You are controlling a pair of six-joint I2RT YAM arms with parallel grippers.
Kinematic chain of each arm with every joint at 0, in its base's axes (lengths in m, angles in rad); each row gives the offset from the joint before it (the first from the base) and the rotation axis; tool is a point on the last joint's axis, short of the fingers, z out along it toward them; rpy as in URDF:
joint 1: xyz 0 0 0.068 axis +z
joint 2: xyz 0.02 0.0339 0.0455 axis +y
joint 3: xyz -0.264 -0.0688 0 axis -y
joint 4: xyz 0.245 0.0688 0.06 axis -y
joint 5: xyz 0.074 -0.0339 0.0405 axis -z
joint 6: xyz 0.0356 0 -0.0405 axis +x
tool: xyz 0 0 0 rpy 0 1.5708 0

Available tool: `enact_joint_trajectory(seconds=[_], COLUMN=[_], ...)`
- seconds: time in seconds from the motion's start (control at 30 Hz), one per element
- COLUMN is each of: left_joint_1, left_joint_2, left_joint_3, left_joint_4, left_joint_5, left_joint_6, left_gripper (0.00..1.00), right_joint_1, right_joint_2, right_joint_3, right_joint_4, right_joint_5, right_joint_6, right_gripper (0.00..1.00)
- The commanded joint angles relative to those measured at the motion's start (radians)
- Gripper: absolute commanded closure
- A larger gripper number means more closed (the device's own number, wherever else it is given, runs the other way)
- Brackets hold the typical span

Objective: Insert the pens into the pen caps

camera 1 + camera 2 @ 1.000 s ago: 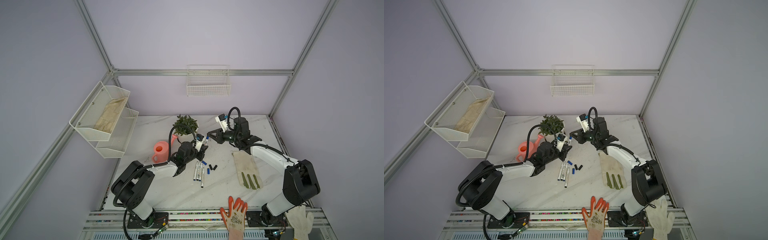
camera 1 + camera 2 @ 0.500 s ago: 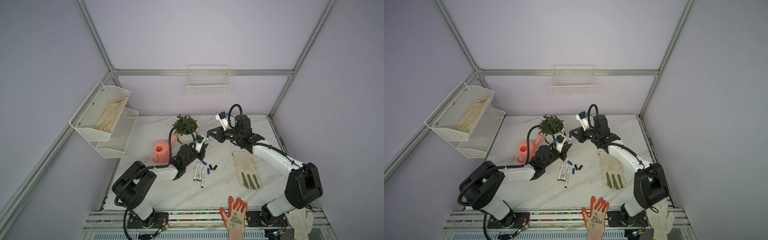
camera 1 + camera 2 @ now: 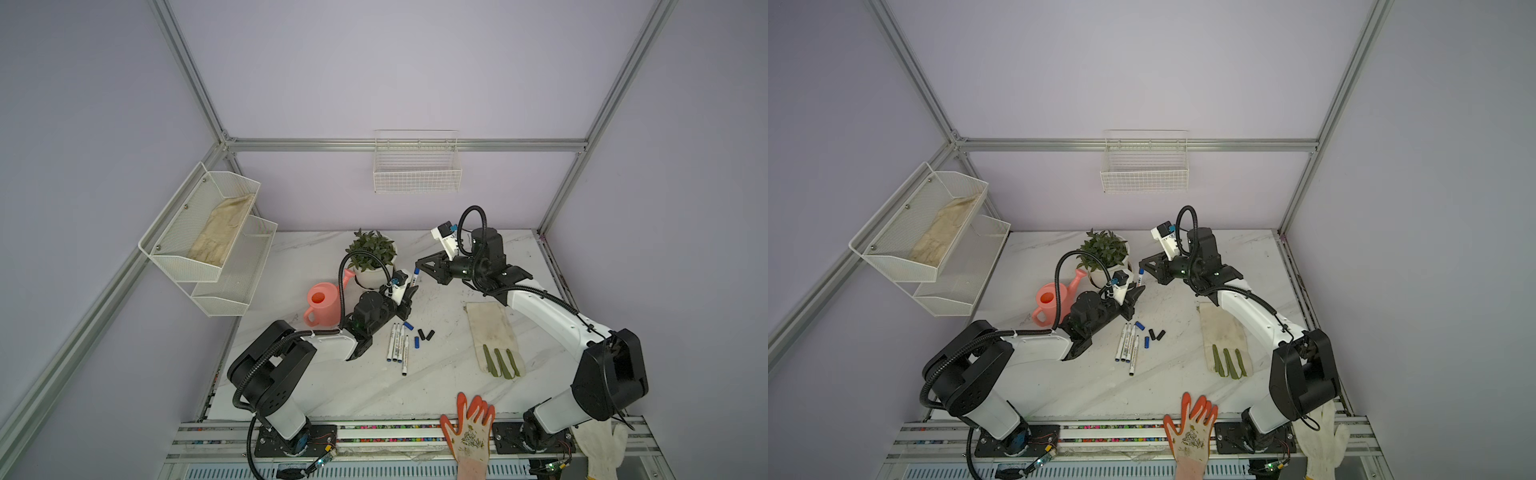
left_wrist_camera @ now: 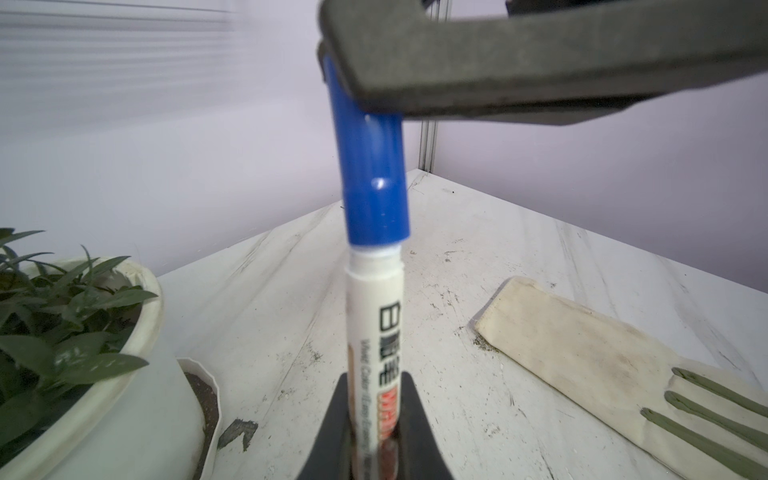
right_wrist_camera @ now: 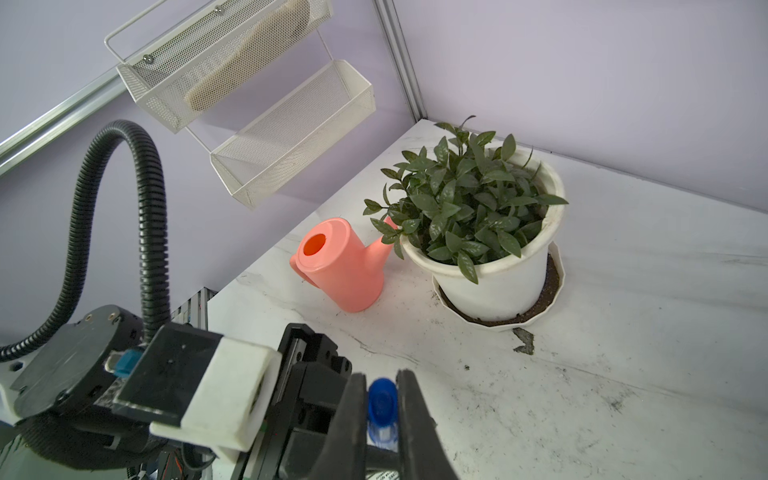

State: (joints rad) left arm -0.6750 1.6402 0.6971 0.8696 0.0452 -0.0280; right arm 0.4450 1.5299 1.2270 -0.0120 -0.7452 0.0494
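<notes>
- Lilac walls (image 3: 415,62) and an aluminium frame (image 3: 399,145) enclose a white marble-look tabletop (image 3: 436,390), matt and flecked with dirt.
- Left end effector (image 4: 374,388): clamped on the barrel of a pen (image 4: 374,316), which is held up off the tabletop beside the plant pot (image 5: 498,282).
- Right end effector (image 5: 382,399): clamped on a blue cap (image 4: 372,178) set over that pen's tip. A thin white ring of barrel shows under the cap rim, so seating looks close but perhaps not full.
- Progress, as judged: one pen of five is at the capping stage and no other is done.
- Loose pens (image 3: 392,338): four, it seems, uncapped and lying close side by side in front of the left end effector.
- Loose caps (image 3: 422,333): two blue and two black, scattered just beside those pens.
- Materials: the pen is a slim, smooth white plastic cylinder with dark print and a red band. The caps are short, glossy, hard cylinders that are likely slippery. The fingers (image 4: 540,58) are flat, matt grey bars.
</notes>
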Motion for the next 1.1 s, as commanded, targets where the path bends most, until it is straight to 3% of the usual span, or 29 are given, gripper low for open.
enact_joint_trajectory(seconds=[0.0,0.6,1.07], left_joint_1=[0.002,-0.013,-0.013], left_joint_2=[-0.013,0.009,0.023], left_joint_3=[-0.016,-0.016,-0.013], left_joint_4=[0.184,0.209,0.209], left_joint_5=[-0.043,-0.05,-0.045], left_joint_6=[0.027,0.045,0.04], left_gripper=[1.0,1.0,1.0], right_joint_1=[0.001,-0.006,-0.005], right_joint_2=[-0.02,-0.059,-0.033], right_joint_3=[0.01,0.081,0.121], right_joint_4=[-0.093,-0.092,-0.081], right_joint_5=[0.017,0.111,0.044], right_joint_6=[-0.036,-0.056,-0.038], right_gripper=[0.86,0.59,0.6])
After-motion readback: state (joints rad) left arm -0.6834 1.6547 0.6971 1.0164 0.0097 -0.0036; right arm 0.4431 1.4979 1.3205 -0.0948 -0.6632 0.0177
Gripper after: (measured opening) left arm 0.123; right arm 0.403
